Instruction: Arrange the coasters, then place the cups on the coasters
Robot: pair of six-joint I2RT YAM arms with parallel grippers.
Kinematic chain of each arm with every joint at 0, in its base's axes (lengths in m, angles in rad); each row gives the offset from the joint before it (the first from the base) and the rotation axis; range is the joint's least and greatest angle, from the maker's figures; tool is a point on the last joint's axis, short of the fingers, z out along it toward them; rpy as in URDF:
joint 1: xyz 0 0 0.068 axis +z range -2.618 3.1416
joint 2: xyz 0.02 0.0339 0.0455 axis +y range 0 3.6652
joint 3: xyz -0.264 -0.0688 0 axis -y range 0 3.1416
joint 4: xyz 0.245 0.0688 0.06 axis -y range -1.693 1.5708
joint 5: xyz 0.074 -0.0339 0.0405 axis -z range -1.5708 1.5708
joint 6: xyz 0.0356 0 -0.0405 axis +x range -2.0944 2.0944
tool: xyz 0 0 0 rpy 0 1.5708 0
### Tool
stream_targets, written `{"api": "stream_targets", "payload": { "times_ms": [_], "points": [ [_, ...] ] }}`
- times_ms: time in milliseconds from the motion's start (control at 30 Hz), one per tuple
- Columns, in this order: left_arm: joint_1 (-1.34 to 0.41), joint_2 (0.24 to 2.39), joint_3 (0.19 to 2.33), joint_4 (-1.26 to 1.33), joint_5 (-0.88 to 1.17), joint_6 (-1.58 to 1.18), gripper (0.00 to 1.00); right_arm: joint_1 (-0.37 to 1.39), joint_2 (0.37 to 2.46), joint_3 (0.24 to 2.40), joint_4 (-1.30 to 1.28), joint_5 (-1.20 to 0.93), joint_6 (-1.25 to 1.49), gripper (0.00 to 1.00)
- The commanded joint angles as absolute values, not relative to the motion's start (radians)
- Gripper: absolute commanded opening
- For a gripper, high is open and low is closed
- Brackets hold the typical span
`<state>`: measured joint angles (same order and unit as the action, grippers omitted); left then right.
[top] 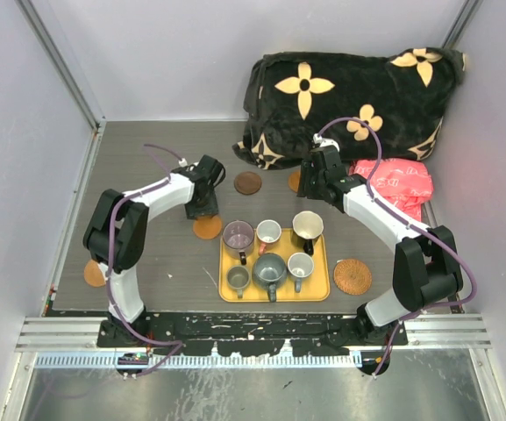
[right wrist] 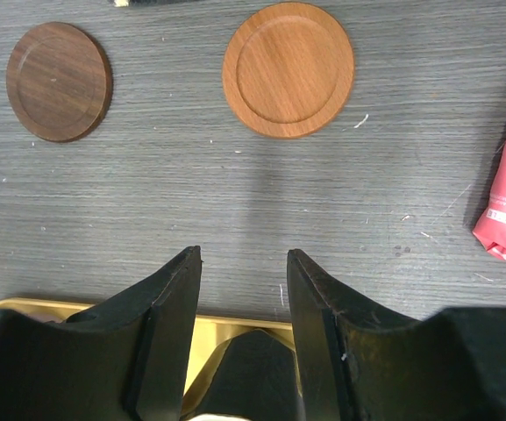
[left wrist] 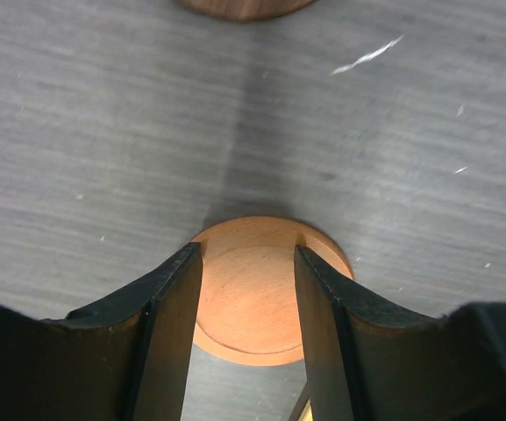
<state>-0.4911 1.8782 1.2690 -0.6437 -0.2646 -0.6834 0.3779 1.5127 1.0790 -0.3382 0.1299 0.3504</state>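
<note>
Both arms bend inward, left gripper [left wrist: 248, 252] and right gripper [right wrist: 244, 254] with jaws parted.

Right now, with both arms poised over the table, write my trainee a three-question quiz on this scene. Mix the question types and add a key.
1. True or false: the round woven tan wicker coaster lies on the table, off the yellow rectangular tray.
2. The left gripper, fingers open, is poised above which thing? A: a dark brown wooden disc coaster. B: the orange-brown wooden disc coaster. C: a translucent purple cup.
3. Fill in: the black handled cup with cream inside stands at the tray's far ___ corner.
Key: 1 true; 2 B; 3 right.
</note>
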Motion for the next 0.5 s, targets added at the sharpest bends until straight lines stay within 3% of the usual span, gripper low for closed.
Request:
{"api": "stream_targets", "payload": {
  "times_ms": [0, 467],
  "points": [
    [-0.5, 1.98, 1.301, -0.565, -0.23, -0.676, 0.49, 0.383, 1.49, 1.129, -0.334, 0.162, 0.338, 0.5],
    [-0.573, 2.085, 1.451, -0.58, -0.189, -0.669, 0.48, 0.382, 1.492, 1.135, -0.341, 0.169, 0.336, 0.5]
  ]
}}
